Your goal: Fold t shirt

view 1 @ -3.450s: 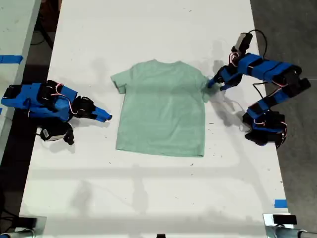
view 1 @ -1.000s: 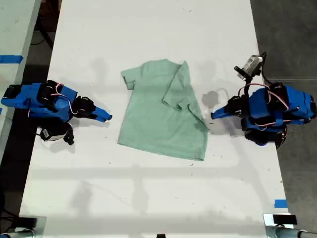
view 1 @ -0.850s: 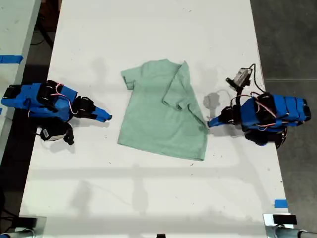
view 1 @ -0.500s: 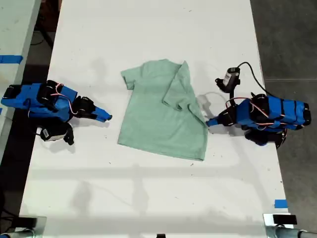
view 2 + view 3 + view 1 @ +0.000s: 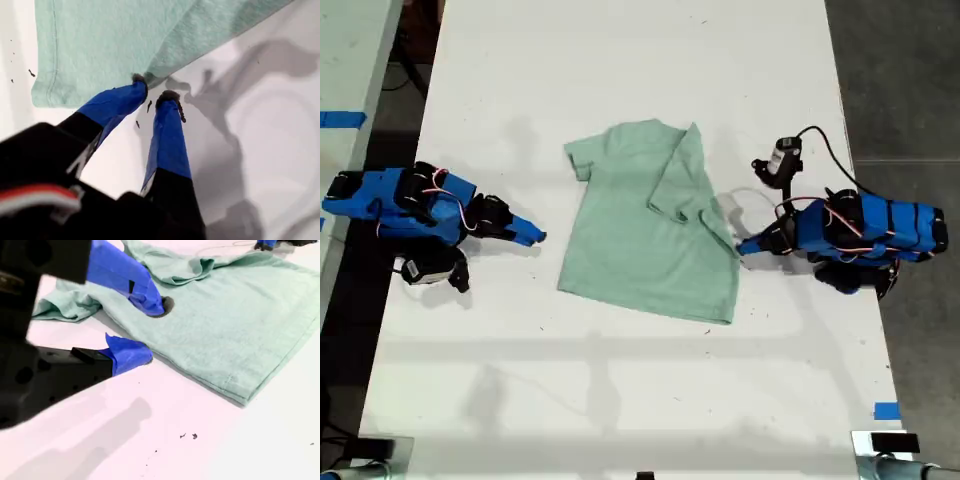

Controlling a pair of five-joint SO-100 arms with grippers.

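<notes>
Arms: two, both stretched low along white counter point(image 5: 620, 60). My first claw point(image 5: 152, 89) at 3 o'clock of t shirt point(image 5: 645, 240) in exterior view, narrowly parted, empty, one tip touching cloth's side edge. One t shirt, mid-counter, one sleeve folded inward. My second claw point(image 5: 150, 331) at 9 o'clock, gaping, apart from cloth.
</notes>
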